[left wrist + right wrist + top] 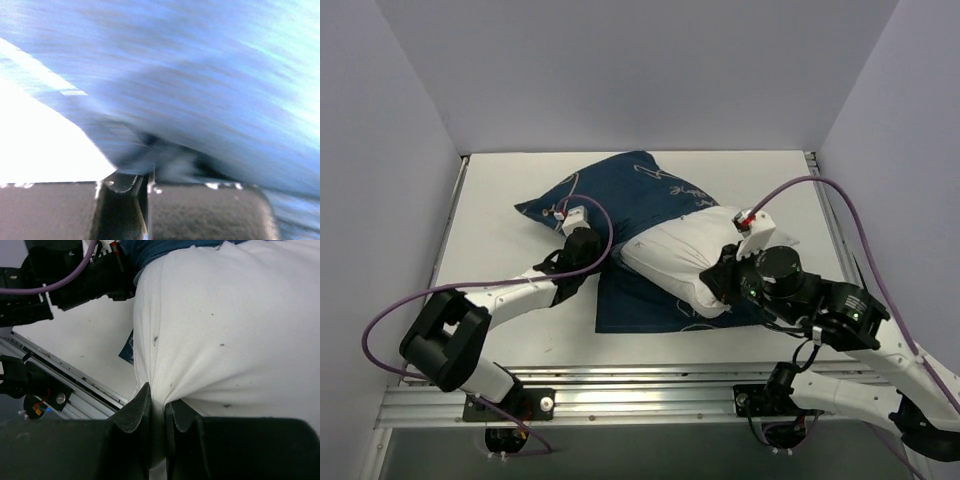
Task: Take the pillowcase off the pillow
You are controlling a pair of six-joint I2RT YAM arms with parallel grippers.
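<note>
I see the pillowcase (645, 182) lying across the middle of the table (490, 300). The pillow (685, 250) sticks partway out of its near-right end, and a flap of navy cloth is spread flat under it. My left gripper (577, 222) sits on the pillowcase's left side. Its wrist view is blurred, but the fingers (200, 212) are pressed together with navy cloth bunched at their tips. My right gripper (720, 278) is at the bare near end of the pillow. There, its fingers (134, 416) pinch a fold of the white fabric between them.
</note>
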